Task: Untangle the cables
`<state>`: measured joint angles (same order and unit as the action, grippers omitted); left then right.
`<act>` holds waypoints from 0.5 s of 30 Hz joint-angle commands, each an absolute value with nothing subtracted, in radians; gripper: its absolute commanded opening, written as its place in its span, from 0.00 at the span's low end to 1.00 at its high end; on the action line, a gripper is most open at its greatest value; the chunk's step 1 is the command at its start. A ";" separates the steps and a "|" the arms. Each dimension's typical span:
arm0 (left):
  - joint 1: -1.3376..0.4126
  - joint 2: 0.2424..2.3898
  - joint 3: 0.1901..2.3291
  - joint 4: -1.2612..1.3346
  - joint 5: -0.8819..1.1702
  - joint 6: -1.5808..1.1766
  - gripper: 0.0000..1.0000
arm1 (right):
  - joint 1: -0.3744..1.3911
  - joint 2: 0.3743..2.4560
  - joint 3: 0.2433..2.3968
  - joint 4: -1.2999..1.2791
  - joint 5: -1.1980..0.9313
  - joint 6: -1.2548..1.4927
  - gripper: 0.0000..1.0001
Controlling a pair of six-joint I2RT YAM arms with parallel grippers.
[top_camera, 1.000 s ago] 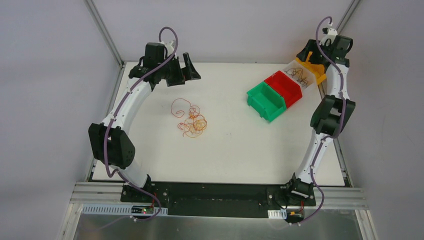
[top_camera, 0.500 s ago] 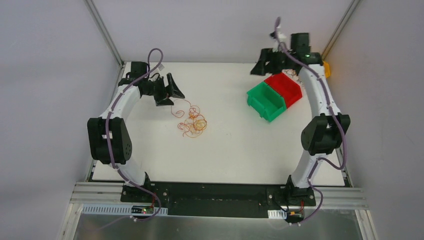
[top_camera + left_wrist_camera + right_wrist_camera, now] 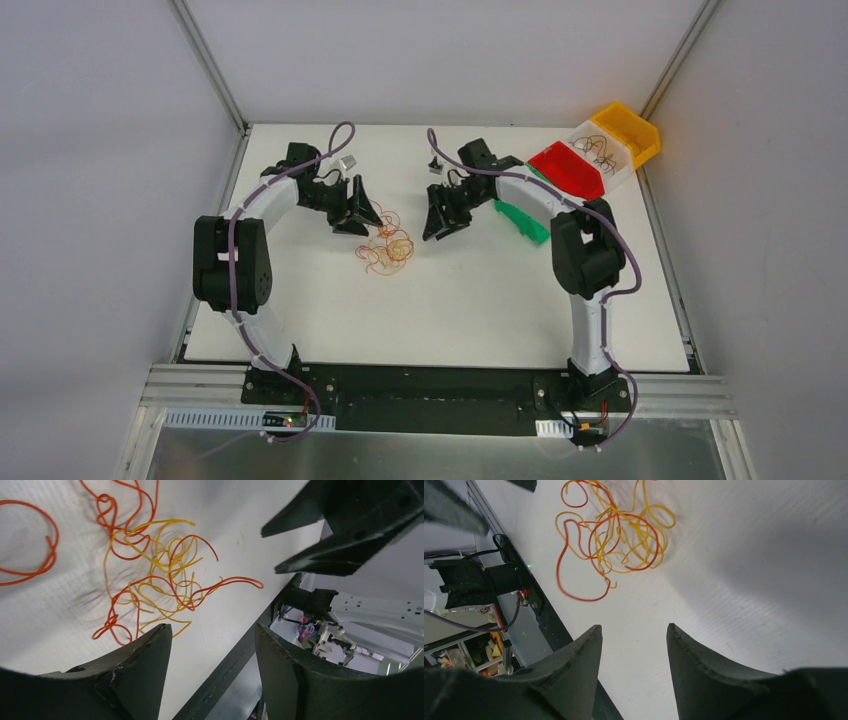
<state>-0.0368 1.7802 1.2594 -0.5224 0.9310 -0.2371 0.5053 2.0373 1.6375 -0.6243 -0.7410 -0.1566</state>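
Observation:
The cables (image 3: 388,245) are a loose tangle of thin red, orange and yellow wires lying on the white table (image 3: 470,310), left of centre. My left gripper (image 3: 362,215) hovers just at their upper left, open and empty. My right gripper (image 3: 437,222) hovers just to their right, open and empty. In the left wrist view the tangle (image 3: 150,575) lies beyond the open left gripper (image 3: 212,627), with a separate orange loop (image 3: 30,545) at far left. In the right wrist view the tangle (image 3: 616,535) lies beyond the open right gripper (image 3: 634,626).
A row of bins stands at the back right: green (image 3: 520,222) mostly hidden behind the right arm, red (image 3: 567,168), a clear one holding dark wires (image 3: 598,150), and yellow (image 3: 628,130). The right gripper's fingers (image 3: 340,525) show in the left wrist view.
Both arms have swung in toward the tangle. The right gripper came from the bins at the back right to the table's middle. The left gripper moved down.

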 commanded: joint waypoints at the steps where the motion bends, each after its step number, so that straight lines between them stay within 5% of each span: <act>1: -0.102 1.788 1.262 -0.518 0.970 -0.157 0.64 | 0.535 2.129 1.714 -0.513 -0.736 -0.117 0.53; 10: -0.189 1.841 1.256 -0.420 0.877 -0.172 0.72 | 0.610 2.237 1.768 -0.436 -0.740 -0.067 0.64; 15: -0.190 1.873 1.257 -0.393 0.848 -0.204 0.63 | 0.632 2.277 1.781 -0.420 -0.709 -0.032 0.56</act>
